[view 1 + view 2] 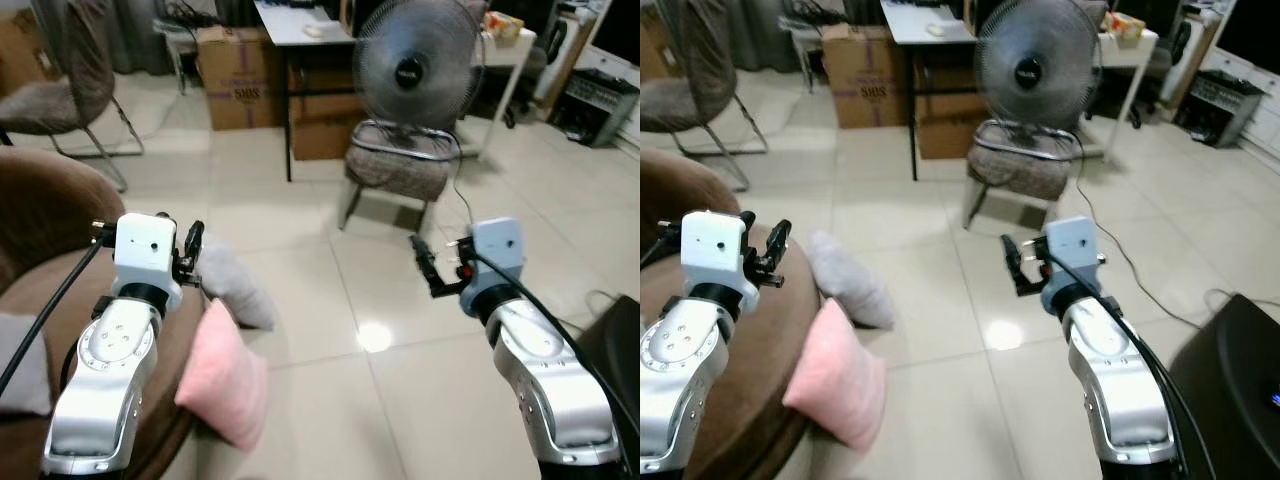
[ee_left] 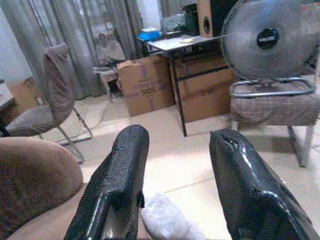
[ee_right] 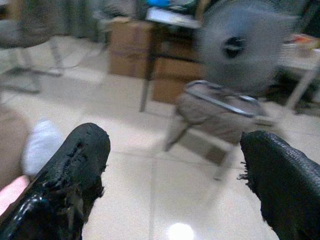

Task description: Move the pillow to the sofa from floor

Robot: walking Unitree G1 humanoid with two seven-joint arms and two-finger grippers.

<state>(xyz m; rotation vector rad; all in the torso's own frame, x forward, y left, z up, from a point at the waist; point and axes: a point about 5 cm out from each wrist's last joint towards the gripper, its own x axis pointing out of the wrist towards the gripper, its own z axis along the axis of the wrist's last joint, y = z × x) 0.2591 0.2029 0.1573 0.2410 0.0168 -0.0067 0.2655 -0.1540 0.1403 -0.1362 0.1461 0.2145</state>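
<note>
- Two pillows lie on the floor (image 1: 420,400) beside the sofa (image 1: 750,400): a pink pillow (image 1: 225,375) that leans on the sofa's rounded edge, and a grey pillow (image 1: 235,285) just behind it, tilted up against the sofa's side.
- Both look soft and light. I judge that they will fold and sag when lifted, so a pinch at one thin corner may slip. A deep hold on an upper edge, with much fabric between the fingers, seems safer.
- The pink pillow stands with one corner up, and this corner is the easiest place to take. Its cover looks like smooth matte cloth, not slippery.
- The grey pillow looks plump, with a slightly fuzzy cover.
- The sofa is brown with a rounded, padded arm and a velvet-like surface.
- The left end effector (image 1: 190,250) hovers above the sofa's edge, close to the grey pillow, its two black fingers apart and holding nothing.
- The right end effector (image 1: 1012,265) is over bare tiles, well apart from both pillows, also spread wide and empty.
- The floor is glossy pale tile and shows a light reflection.
- Farther back a fan (image 1: 415,70) stands on a padded chair (image 1: 400,165), with boxes (image 1: 240,80) and a desk (image 1: 300,25) behind.
</note>
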